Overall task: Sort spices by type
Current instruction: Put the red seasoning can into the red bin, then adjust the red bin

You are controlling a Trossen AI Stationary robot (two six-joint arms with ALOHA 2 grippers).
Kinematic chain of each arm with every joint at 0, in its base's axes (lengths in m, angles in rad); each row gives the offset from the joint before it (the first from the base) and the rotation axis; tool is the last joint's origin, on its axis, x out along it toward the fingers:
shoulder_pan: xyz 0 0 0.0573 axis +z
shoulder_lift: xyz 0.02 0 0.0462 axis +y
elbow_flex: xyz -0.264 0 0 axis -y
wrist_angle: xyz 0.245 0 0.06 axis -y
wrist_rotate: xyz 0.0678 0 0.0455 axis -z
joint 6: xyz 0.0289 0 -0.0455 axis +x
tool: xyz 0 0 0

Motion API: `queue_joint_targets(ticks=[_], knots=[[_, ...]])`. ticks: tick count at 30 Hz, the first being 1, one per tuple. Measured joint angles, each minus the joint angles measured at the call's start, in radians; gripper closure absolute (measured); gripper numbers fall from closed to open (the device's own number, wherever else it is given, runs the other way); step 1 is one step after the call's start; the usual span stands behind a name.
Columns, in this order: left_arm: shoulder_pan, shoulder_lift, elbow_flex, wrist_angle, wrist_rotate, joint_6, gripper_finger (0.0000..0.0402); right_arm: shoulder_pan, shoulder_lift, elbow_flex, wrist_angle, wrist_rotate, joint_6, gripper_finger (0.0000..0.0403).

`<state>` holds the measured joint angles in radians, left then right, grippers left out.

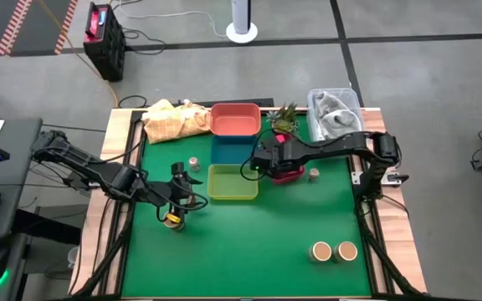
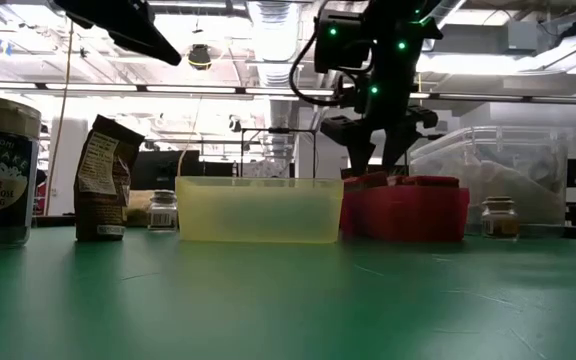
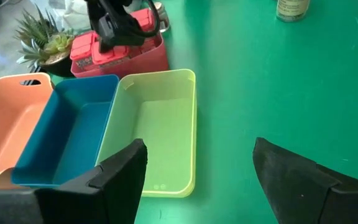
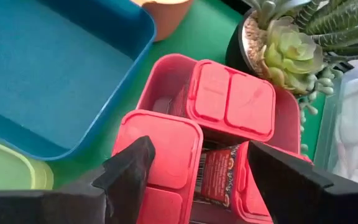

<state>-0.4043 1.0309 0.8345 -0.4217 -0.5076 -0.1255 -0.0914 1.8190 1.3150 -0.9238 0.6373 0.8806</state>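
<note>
A: Pink boxes (image 4: 232,102) sit packed in the red tray (image 1: 289,173), about 1 o'clock from table centre. Right gripper (image 1: 262,159) hangs right over them. Right wrist view shows its fingers apart, nothing between, three boxes under it.

B: Top view hides the boxes under the arm. Left side?

A: Left gripper (image 1: 178,201) at 9 o'clock, above a tan-topped jar (image 1: 172,220). Left wrist view shows its fingers spread, empty, looking at the yellow tray (image 3: 166,118), blue tray (image 3: 67,134) and orange tray (image 3: 5,118).

B: Other spices?

A: Two tan-topped jars (image 1: 333,251) touching at 5 o'clock. Small jar (image 1: 193,163) at 10 o'clock, another (image 1: 314,174) just beside the red tray. Low view shows a brown pouch (image 2: 103,180) and the big labelled jar (image 2: 3,170) under the left gripper.
</note>
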Motion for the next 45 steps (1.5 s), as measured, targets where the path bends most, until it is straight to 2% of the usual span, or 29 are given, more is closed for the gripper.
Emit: queue_joint_targets(ticks=[8, 15, 23, 26, 33, 39, 45], knots=[[0.000, 0.000, 0.000, -0.009, 0.000, -0.002, 0.0123, -0.017, -0.005, 0.008, -0.049, -0.064, 0.034, 0.0101], [0.000, 0.000, 0.000, -0.010, 0.000, -0.003, 0.0123, -0.003, -0.033, 0.022, -0.131, -0.062, 0.056, 0.0101], [0.000, 0.000, 0.000, -0.010, 0.000, 0.001, 0.0123, -0.003, -0.074, 0.086, -0.209, -0.054, -0.018, 0.0101], [0.000, 0.000, -0.001, -0.010, 0.000, 0.001, 0.0123, -0.002, -0.095, 0.091, -0.211, -0.076, -0.119, 0.0101], [0.000, 0.000, -0.001, -0.011, 0.000, 0.009, 0.0123, -0.005, -0.124, 0.093, -0.249, -0.123, -0.547, 0.0101], [0.000, 0.000, -0.001, -0.011, 0.000, 0.007, 0.0123, -0.058, -0.116, 0.094, -0.302, -0.306, -0.577, 0.0101], [0.000, 0.000, -0.001, -0.016, 0.000, 0.008, 0.0123, 0.011, -0.118, 0.092, -0.335, -0.322, -0.589, 0.0101]])
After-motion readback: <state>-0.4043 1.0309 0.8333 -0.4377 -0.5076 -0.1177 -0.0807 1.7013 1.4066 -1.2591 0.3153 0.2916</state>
